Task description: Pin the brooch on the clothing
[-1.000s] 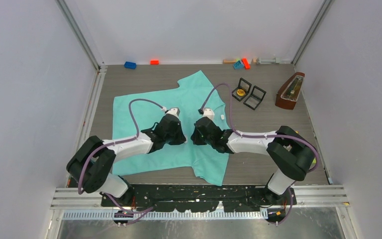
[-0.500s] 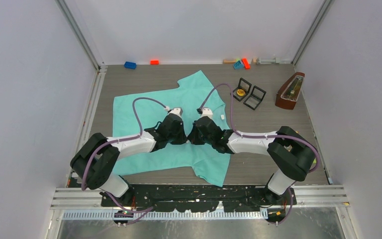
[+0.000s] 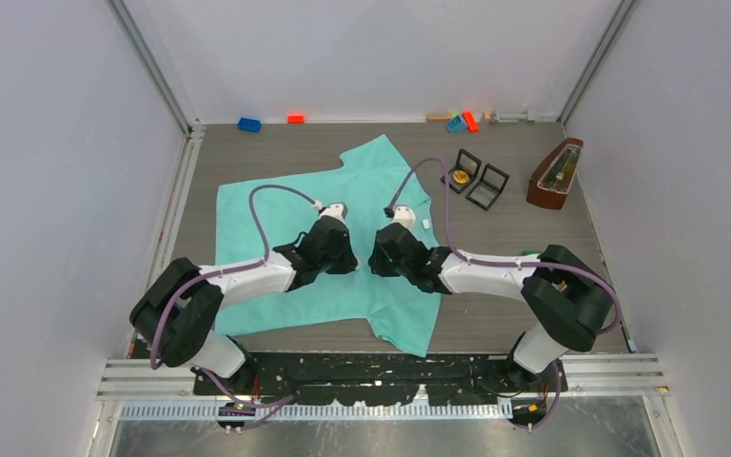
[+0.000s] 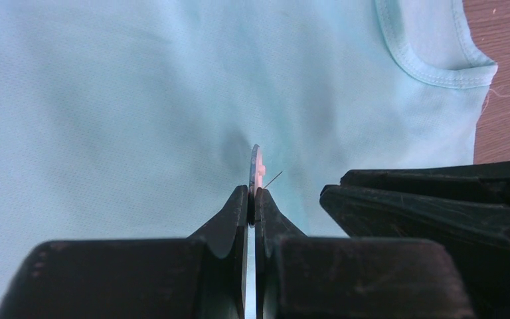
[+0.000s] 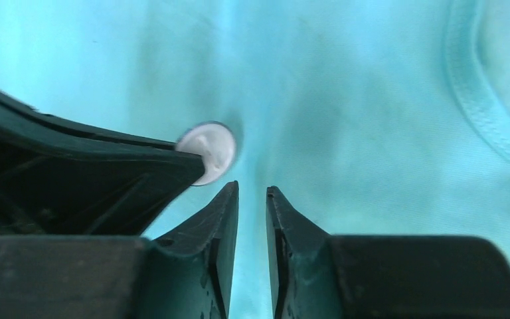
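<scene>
The turquoise-green T-shirt (image 3: 266, 214) lies spread flat on the table. Both grippers hover low over its chest area, tip to tip with a small gap. My left gripper (image 3: 350, 268) (image 4: 252, 199) is shut on the brooch (image 4: 256, 163), a thin pale disc seen edge-on, with its fine pin (image 4: 273, 179) sticking out to the right just above the fabric. In the right wrist view the brooch (image 5: 209, 147) shows as a white round disc at the left finger's tip. My right gripper (image 3: 373, 268) (image 5: 252, 194) is beside it, its fingers slightly apart with nothing between them.
The shirt's neckline (image 4: 431, 66) lies to the right of the grippers. Two small open black boxes (image 3: 474, 178) stand at the back right, one with a yellow piece inside. A wooden metronome (image 3: 554, 173) stands further right. Small coloured blocks (image 3: 248, 124) (image 3: 464, 121) lie along the back wall.
The two grippers came together tip to tip half a second ago. The right gripper has since drawn back a little to the right. The left gripper still holds the brooch.
</scene>
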